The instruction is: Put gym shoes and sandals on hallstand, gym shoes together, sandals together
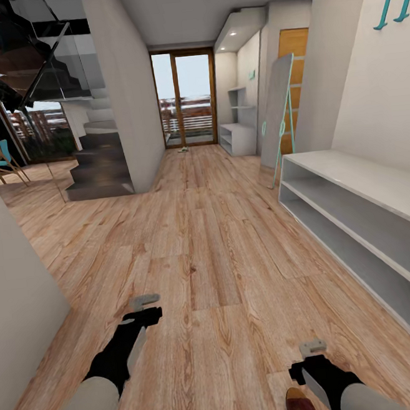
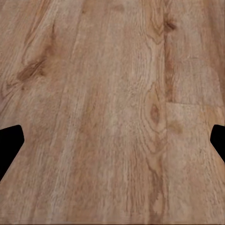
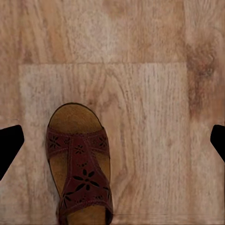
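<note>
Wood-plank corridor floor (image 1: 204,261) bears one brown sandal (image 3: 79,171) under the right pincer (image 3: 112,140), spread wide and empty.

I see the hallstand (image 1: 363,215) along the right wall, standing on the corridor floor (image 1: 203,249). One sandal (image 1: 301,404) lies on the floor at the near edge, just left of my right gripper (image 1: 313,347). My left gripper (image 1: 145,301) is over bare floor, near left. A staircase (image 1: 98,165) sits far left; a glass door (image 1: 185,100) at the far end.
</note>
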You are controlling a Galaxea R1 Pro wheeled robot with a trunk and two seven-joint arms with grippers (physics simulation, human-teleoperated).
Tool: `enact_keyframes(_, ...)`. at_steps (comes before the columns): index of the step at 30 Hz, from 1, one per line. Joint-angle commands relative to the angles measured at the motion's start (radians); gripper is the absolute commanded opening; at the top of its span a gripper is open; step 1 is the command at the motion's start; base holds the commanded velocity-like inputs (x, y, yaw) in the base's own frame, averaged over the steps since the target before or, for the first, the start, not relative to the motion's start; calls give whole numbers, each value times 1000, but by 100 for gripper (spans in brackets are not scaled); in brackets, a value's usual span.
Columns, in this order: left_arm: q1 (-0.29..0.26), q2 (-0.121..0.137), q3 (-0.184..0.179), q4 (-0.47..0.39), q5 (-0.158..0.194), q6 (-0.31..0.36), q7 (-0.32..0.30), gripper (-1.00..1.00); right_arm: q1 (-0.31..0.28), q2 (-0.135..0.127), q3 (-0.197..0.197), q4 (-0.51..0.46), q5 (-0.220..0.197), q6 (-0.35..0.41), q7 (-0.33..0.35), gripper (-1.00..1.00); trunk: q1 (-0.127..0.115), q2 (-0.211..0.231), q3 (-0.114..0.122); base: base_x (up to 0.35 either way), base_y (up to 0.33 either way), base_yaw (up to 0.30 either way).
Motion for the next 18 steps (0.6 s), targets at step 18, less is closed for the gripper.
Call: enact_keyframes(18, -159, -11, 2, 296, 7, -290, 16, 100, -47, -18, -3, 133, 7, -164, 10, 100, 0, 0, -1, 0, 0, 0)
